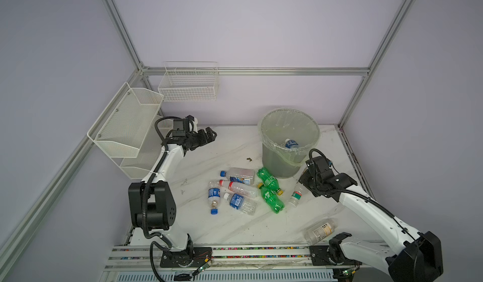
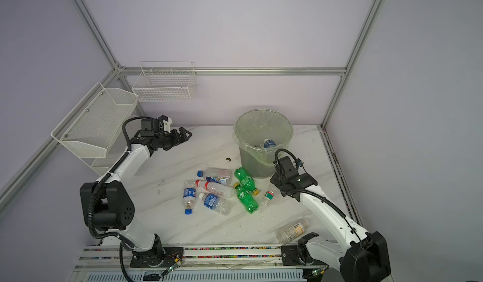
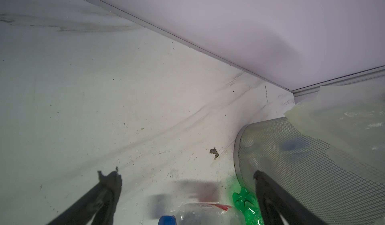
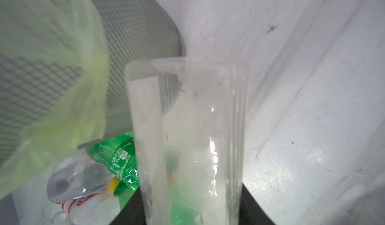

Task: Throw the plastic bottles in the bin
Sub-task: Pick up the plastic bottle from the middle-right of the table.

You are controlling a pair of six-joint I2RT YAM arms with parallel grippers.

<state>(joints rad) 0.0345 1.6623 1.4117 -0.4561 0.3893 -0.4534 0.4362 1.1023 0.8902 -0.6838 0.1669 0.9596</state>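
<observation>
Now the clear plastic bottle with a white cap and green-red label (image 1: 296,195) sits tilted right of centre in both top views, just below the round grey-green bin (image 1: 277,164) lined with a thin bag. The right gripper (image 1: 303,182) has its jaws pressed against the bottle's sides. A blue-labelled bottle (image 1: 291,144) lies inside the bin. Six more bottles (image 1: 239,188), two of them green, cluster at mid-frame, and a pale-labelled one (image 1: 321,230) lies lower right. The left gripper (image 1: 210,135), left of centre, gapes wide, holding nothing.
</observation>
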